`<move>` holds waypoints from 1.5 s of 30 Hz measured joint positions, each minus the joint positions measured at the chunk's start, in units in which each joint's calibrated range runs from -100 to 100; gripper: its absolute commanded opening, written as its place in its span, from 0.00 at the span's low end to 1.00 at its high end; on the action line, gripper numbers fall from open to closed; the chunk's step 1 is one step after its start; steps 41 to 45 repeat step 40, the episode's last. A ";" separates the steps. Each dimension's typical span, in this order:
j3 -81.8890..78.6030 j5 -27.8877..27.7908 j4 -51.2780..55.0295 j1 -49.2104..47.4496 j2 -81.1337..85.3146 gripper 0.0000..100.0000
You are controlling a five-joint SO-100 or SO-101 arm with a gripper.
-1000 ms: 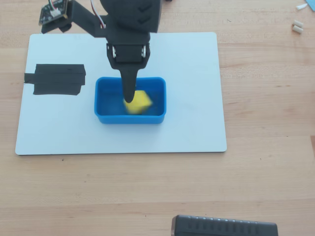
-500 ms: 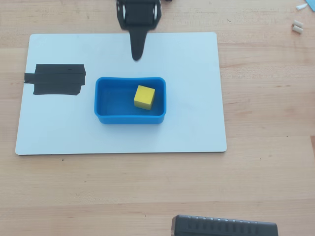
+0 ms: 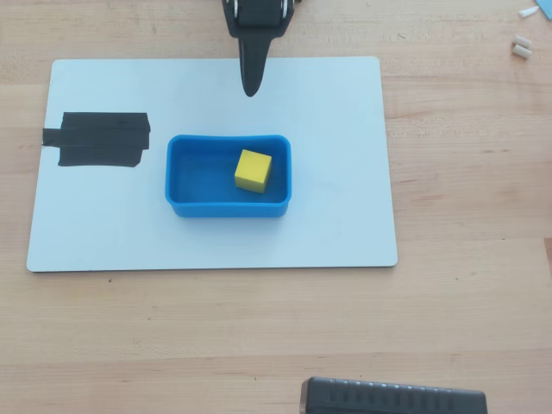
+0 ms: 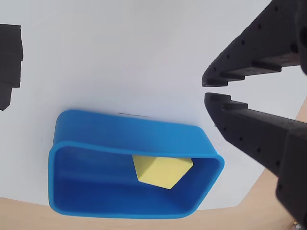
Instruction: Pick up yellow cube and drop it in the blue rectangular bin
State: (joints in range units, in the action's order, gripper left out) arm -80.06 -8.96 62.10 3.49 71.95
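Observation:
The yellow cube (image 3: pixel 253 170) lies inside the blue rectangular bin (image 3: pixel 185 175), right of the bin's middle in the overhead view. In the wrist view the cube (image 4: pixel 162 172) rests on the bin's floor against the far wall of the bin (image 4: pixel 76 129). My black gripper (image 3: pixel 250 86) hangs above the white board, behind the bin and apart from it. In the wrist view the gripper (image 4: pixel 207 89) is at the right, its fingertips almost together with only a thin gap, and it holds nothing.
The bin stands on a white board (image 3: pixel 345 216) on a wooden table. A black tape patch (image 3: pixel 99 139) lies on the board's left side. Small white bits (image 3: pixel 521 47) lie at the table's far right. A black device (image 3: pixel 392 398) sits at the front edge.

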 measured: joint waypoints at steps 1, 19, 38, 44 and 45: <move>-2.10 0.00 -0.18 -0.40 2.66 0.00; -14.13 0.00 3.00 -0.24 22.99 0.00; -14.13 0.00 3.00 -0.24 22.99 0.00; -14.13 0.00 3.00 -0.24 22.99 0.00; -14.13 0.00 3.00 -0.24 22.99 0.00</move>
